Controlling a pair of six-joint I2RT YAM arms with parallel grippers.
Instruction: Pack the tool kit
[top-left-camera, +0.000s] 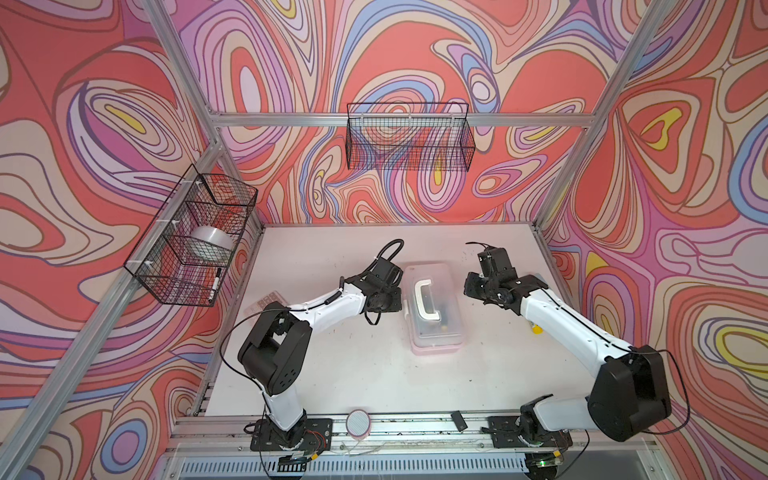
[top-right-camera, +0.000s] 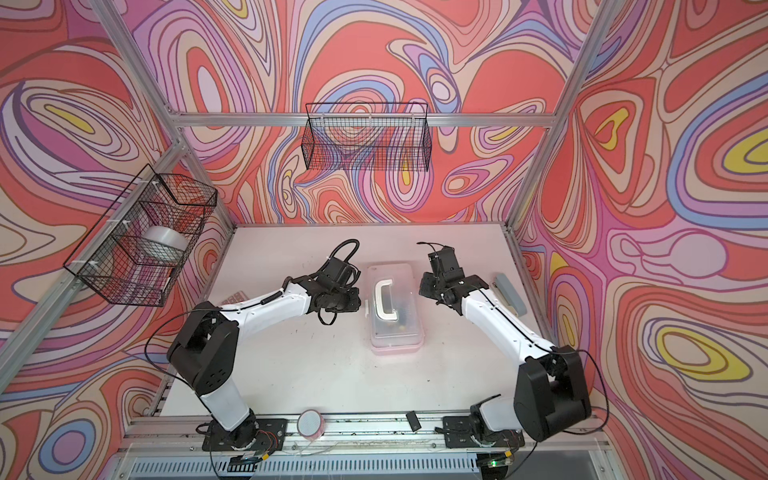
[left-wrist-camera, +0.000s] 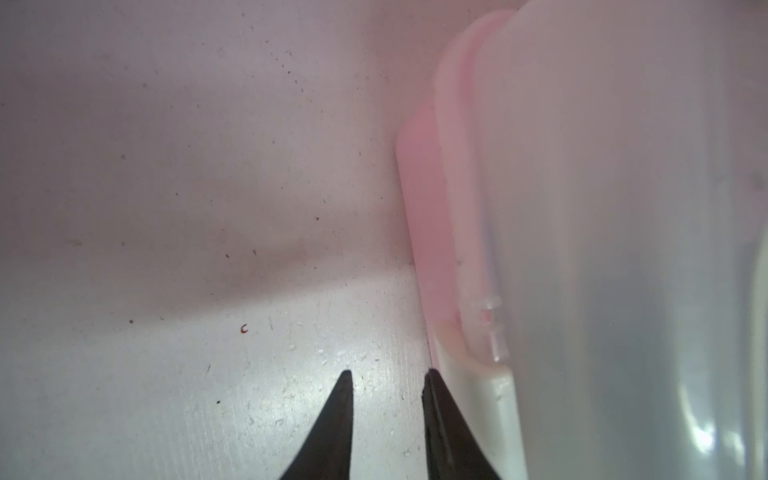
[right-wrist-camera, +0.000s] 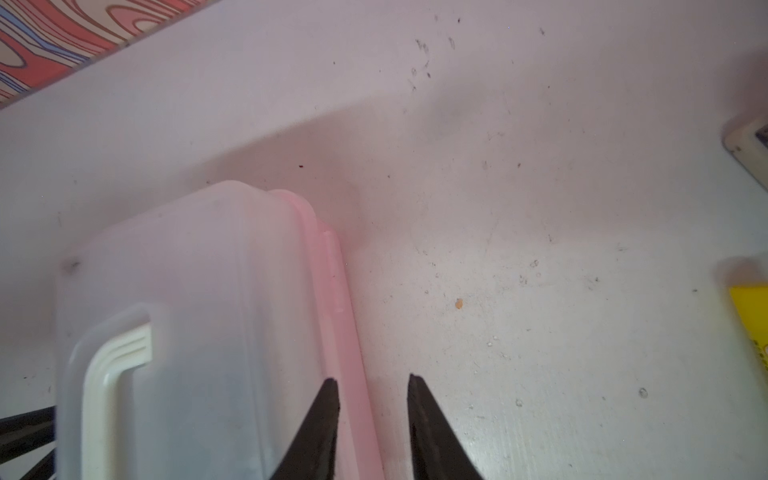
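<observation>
The tool kit (top-left-camera: 434, 328) stands in the middle of the table in both top views (top-right-camera: 395, 332). It is a pale pink case with its translucent lid down and a white C-shaped handle (top-left-camera: 428, 301) lying flat on top. My left gripper (left-wrist-camera: 388, 374) is low beside the case's left long side, open by a narrow gap with only bare table between the fingers. One fingertip (left-wrist-camera: 432, 382) touches a white latch (left-wrist-camera: 478, 395). My right gripper (right-wrist-camera: 372, 379) is open at the opposite long side, with the pink rim (right-wrist-camera: 349, 332) between its fingers. The handle (right-wrist-camera: 112, 374) shows there too.
A pinkish calculator (top-left-camera: 266, 301) lies partly under the left arm. A grey-blue bar (top-right-camera: 509, 293) and a yellow thing (top-left-camera: 537, 329) lie by the right arm. A round pink disc (top-left-camera: 358, 422) and a black block (top-left-camera: 458, 419) sit on the front rail. Wire baskets hang on the left (top-left-camera: 191, 237) and back (top-left-camera: 409, 137) walls.
</observation>
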